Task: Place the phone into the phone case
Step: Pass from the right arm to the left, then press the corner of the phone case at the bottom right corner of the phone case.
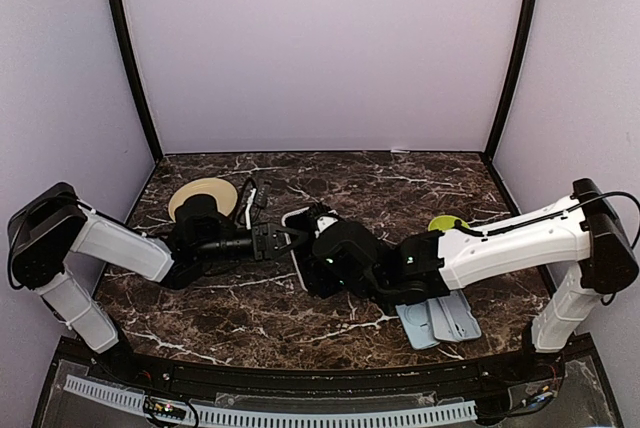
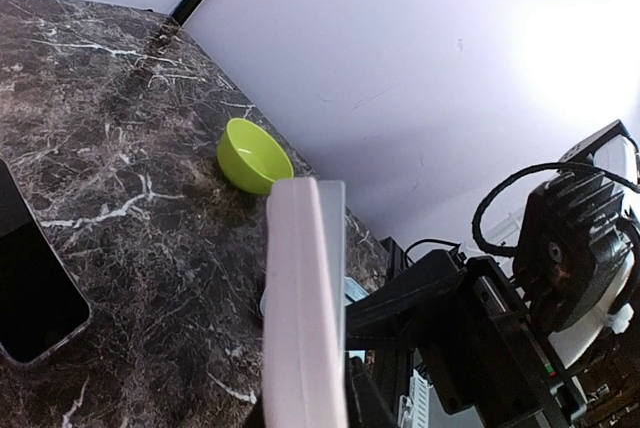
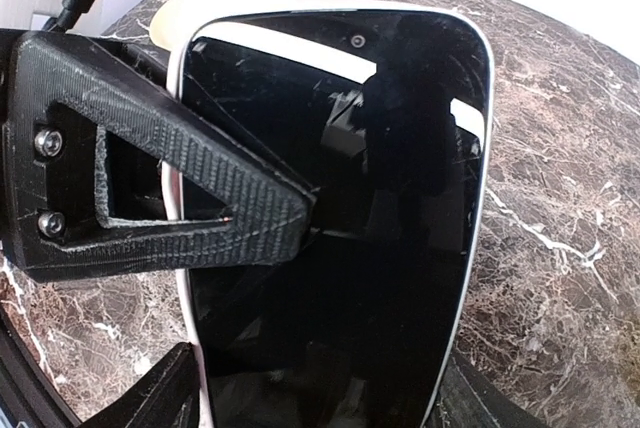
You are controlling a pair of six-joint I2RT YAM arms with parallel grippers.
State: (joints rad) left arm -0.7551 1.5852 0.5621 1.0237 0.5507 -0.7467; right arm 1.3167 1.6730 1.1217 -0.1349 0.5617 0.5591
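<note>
The left tool (image 1: 280, 239) is pinching shut on the white edge of the phone (image 3: 400, 198), which is held up in front of the wide-spread, empty-looking right tool (image 1: 313, 243); stiff, slick glass is probably favouring edge grips.

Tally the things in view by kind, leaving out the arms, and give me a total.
Phone: 2
Phone case: 1
Green bowl: 1
Tan plate: 1
Total: 5

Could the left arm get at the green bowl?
Probably not: the green bowl sits beyond the right arm, which lies across the way, and the left pincer is shut on the phone.
</note>
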